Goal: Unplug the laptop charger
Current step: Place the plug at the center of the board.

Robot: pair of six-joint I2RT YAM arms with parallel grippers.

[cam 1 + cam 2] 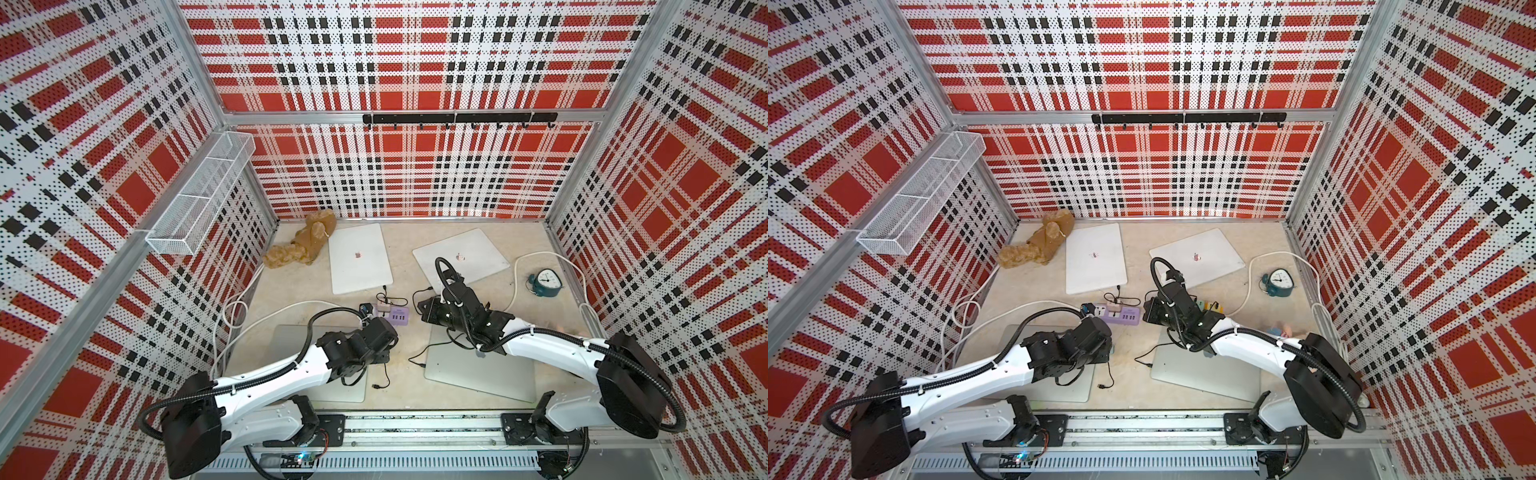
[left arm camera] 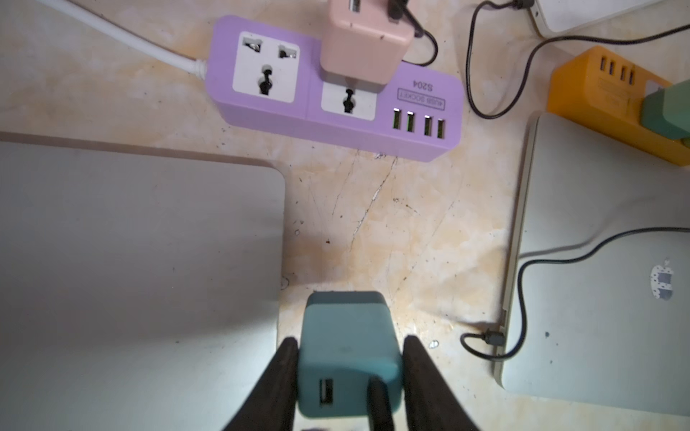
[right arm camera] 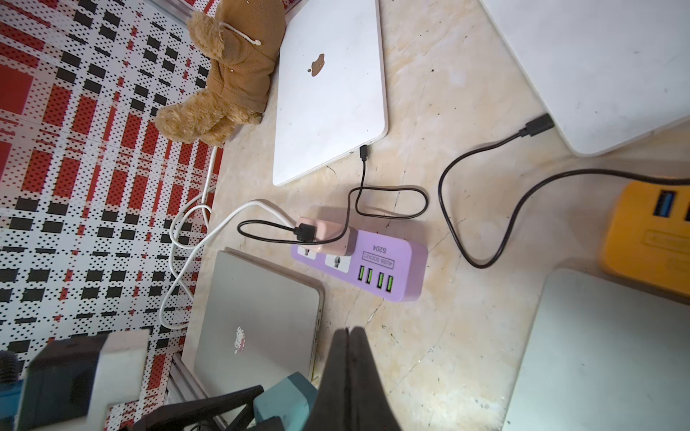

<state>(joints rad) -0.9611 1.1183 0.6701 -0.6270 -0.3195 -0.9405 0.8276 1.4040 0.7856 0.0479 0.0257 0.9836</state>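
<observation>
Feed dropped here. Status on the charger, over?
Left tool shut on teal charger, out of purple strip. Right tool shut, empty. Pink charger plugged into strip.

orange power strip (image 2: pixel 590 93) cropped, teal charger (image 2: pixel 347 336) blurred

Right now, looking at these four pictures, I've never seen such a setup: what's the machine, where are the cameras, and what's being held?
These are two robot arms on a table, each ending in a gripper. Two pictures look down from overhead; two come from cameras on the wrists. On the table lie four closed laptops, a purple power strip with a pink charger plugged in, an orange power strip, a teddy bear and an alarm clock. The left gripper holds a teal charger clear of the strips; the right gripper is shut and empty.
</observation>
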